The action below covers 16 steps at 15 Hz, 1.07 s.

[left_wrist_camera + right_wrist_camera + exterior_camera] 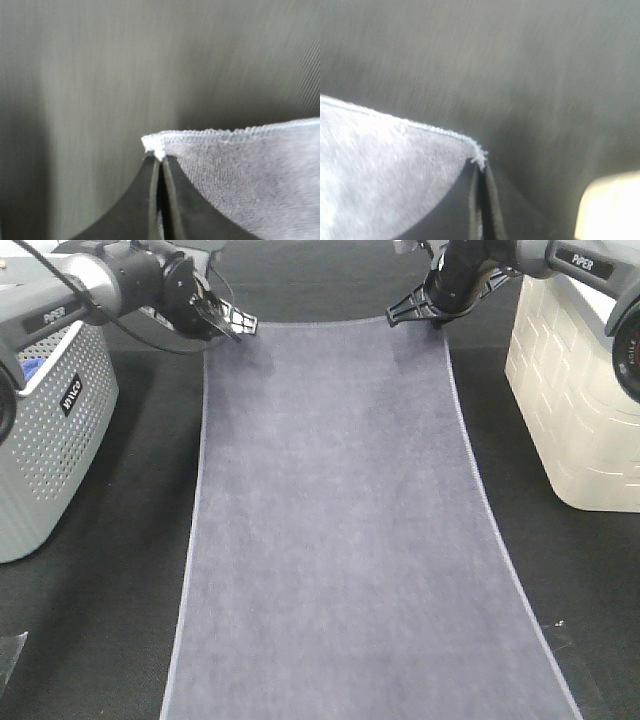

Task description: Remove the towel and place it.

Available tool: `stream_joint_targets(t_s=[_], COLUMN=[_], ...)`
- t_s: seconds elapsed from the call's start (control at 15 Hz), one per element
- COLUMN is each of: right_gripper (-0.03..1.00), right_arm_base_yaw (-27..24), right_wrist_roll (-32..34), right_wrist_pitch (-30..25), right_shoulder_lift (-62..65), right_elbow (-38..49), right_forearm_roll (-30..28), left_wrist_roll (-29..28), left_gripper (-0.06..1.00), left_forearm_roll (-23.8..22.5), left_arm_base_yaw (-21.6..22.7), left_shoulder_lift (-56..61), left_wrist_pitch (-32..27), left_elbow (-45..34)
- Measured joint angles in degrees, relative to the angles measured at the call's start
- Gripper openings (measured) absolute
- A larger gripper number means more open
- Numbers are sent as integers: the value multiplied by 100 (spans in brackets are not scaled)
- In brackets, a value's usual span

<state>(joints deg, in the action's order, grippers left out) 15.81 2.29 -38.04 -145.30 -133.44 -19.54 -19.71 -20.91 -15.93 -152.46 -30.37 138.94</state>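
The slate-grey towel [335, 530] with a lighter hem lies spread lengthwise down the dark table, running from the far side to the near edge of the exterior view. My left gripper [236, 328] is shut on the towel's far left corner; the left wrist view shows the corner [152, 145] pinched at the closed fingertips [161, 162]. My right gripper [418, 308] is shut on the far right corner; the right wrist view shows that corner [479, 156] between the closed fingers [480, 172]. Both held corners sit well above the table.
A grey perforated basket [50, 430] stands at the left with something blue inside. A cream brick-pattern basket [575, 390] stands at the right and shows at the edge of the right wrist view [610, 210]. A dark cloth [90, 620] covers the table.
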Motion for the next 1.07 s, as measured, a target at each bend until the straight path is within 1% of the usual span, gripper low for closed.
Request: stream_joint_targets(t_s=[0.2,0.27,0.4,0.67,0.8,1.0,1.07], right_gripper=[0,0,0,0,0,0,2], right_arm_base_yaw=[-97,-115,-126,-269,-390,-458,-453], right_wrist_roll=[0,0,6,126,149,149,149], right_wrist_pitch=[699,1003,1444,2183,2435,2595,2601], right_shoulder_lift=[0,-11,-109,-487,-653,-779,-791], right_elbow=[0,0,0,0,0,0,0], right_forearm_roll=[0,-17,-109,-172,-172,-103,-80], left_wrist_roll=[0,0,0,0,0,0,0], left_gripper=[0,0,0,0,0,0,0], left_forearm_roll=[-11,-23,-63,-103,-103,-120,-126], left_arm_base_yaw=[212,252,327,344,344,344,344], left_shoulder_lift=[0,-6,-86,-636,-859,-980,-980], left_wrist_pitch=[1060,1415,2137,3140,3317,3283,3277], left_elbow=[0,0,0,0,0,0,0])
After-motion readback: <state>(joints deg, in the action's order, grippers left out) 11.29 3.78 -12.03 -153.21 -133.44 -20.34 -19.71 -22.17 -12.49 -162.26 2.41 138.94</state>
